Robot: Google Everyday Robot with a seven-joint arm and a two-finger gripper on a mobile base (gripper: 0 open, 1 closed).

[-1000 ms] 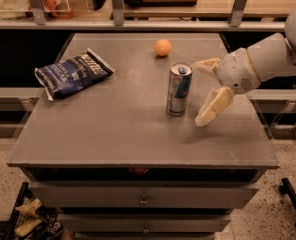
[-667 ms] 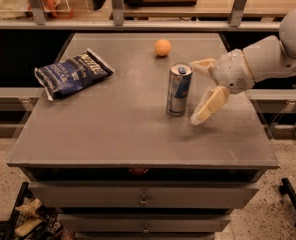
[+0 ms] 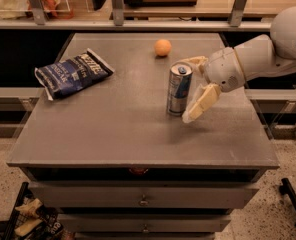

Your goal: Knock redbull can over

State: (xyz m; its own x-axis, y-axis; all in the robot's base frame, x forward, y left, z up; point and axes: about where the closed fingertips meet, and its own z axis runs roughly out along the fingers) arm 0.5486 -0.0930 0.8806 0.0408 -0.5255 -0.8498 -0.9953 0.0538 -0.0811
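The redbull can (image 3: 179, 89) stands upright near the middle of the grey table (image 3: 113, 129), silver and blue with a blue tab on top. My gripper (image 3: 192, 88) is right beside the can on its right side, open. One beige finger (image 3: 202, 101) reaches down in front and right of the can, with its tip close to the can's base. The other finger (image 3: 194, 61) sits behind the can's top. I cannot tell whether they touch the can.
A blue crinkled chip bag (image 3: 72, 73) lies at the table's left. A small orange ball (image 3: 162, 47) sits at the back behind the can. A shelf rail with uprights (image 3: 138, 21) runs behind the table. Drawers (image 3: 143, 199) are below the front edge.
My gripper and arm have shifted a little left, closing in on the can's right side. The can still stands upright in the same spot.
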